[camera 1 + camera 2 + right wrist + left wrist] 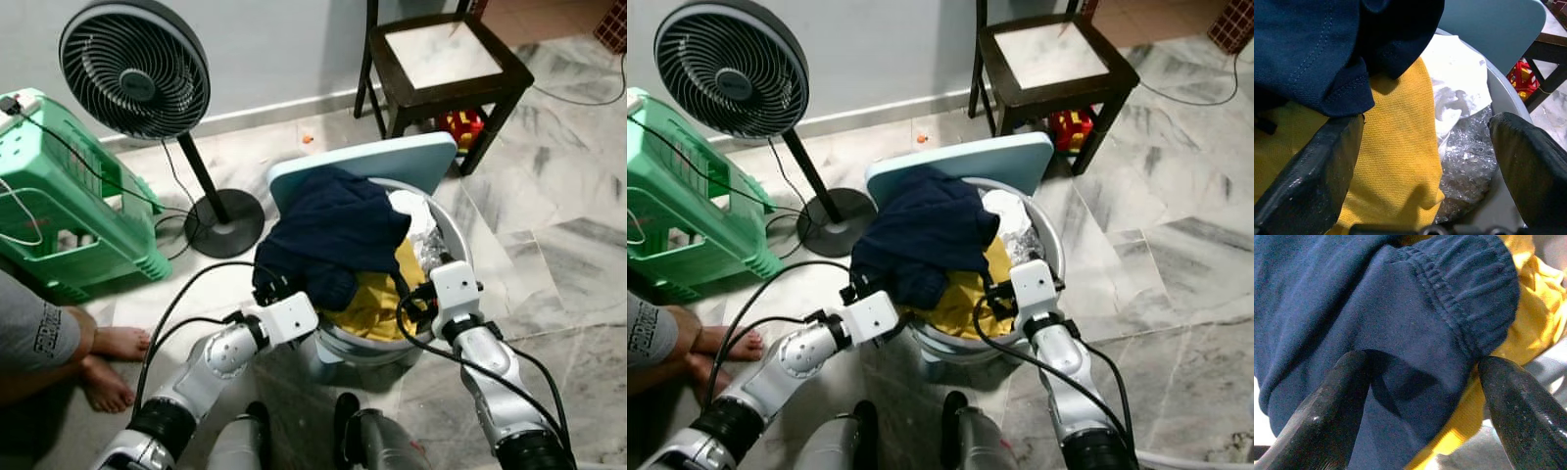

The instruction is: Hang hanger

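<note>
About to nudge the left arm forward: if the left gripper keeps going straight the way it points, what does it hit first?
Most likely the navy garment: the open left gripper points straight at its ribbed cuff. The yellow cloth lies just behind and below, in the grey tub. Depth is hard to judge, but the cloth looks very close.

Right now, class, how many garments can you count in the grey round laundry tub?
2: a navy blue garment draped on top, a mustard yellow garment beneath it. More may be hidden underneath.
</note>
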Controlling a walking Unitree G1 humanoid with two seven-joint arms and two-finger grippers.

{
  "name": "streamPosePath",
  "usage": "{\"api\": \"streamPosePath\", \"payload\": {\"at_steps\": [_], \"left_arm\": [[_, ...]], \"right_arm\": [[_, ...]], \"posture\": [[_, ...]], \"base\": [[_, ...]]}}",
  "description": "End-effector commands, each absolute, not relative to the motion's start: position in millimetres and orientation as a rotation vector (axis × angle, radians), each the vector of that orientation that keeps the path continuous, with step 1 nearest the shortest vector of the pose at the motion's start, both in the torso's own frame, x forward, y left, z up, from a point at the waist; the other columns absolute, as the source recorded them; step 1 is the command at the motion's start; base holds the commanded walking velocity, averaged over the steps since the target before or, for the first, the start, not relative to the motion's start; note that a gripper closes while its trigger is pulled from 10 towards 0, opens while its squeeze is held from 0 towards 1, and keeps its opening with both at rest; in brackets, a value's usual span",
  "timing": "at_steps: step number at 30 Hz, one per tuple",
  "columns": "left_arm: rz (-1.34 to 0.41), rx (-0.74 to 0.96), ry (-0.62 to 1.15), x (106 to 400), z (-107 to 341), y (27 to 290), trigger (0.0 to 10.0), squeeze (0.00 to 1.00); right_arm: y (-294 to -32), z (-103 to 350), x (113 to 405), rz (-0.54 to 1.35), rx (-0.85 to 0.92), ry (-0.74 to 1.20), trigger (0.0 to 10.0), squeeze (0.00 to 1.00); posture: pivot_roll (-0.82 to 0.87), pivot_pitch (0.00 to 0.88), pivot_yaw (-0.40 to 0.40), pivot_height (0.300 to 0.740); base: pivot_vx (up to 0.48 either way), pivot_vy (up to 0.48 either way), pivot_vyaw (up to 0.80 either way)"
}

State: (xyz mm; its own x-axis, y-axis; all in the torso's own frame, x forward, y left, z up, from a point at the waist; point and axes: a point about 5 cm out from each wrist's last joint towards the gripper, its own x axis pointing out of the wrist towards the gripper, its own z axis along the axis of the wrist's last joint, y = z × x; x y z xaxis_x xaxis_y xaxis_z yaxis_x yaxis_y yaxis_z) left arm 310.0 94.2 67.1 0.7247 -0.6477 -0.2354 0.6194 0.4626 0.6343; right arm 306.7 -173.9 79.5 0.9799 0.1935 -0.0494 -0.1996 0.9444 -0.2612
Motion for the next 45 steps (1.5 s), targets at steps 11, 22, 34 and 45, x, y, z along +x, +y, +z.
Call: {"api": "streamPosePath", "payload": {"at_steps": [11,22,34,45], "left_arm": [[-0.707,0.683,-0.105,319,77,101,0.0,0.00],[-0.637,0.619,-0.151,338,101,107,0.0,0.00],[-0.508,0.485,-0.175,361,130,123,0.0,0.00],[-0.472,0.463,-0.150,363,127,134,0.0,0.00]], "right_arm": [[-187,86,304,0.263,-0.260,0.035,10.0,0.00],[-185,83,302,0.245,-0.255,0.042,10.0,0.00],[-184,81,300,0.228,-0.259,0.045,10.0,0.00],[-185,82,302,0.222,-0.272,0.041,10.0,0.00]], "posture": [[0.05,0.324,0.015,0.740],[0.05,0.328,0.019,0.740],[0.05,0.326,0.017,0.740],[0.05,0.324,0.007,0.740]], "base": [[0.000,0.000,0.00],[0.000,0.000,0.00],[0.000,0.000,0.00],[0.000,0.000,0.00]]}}
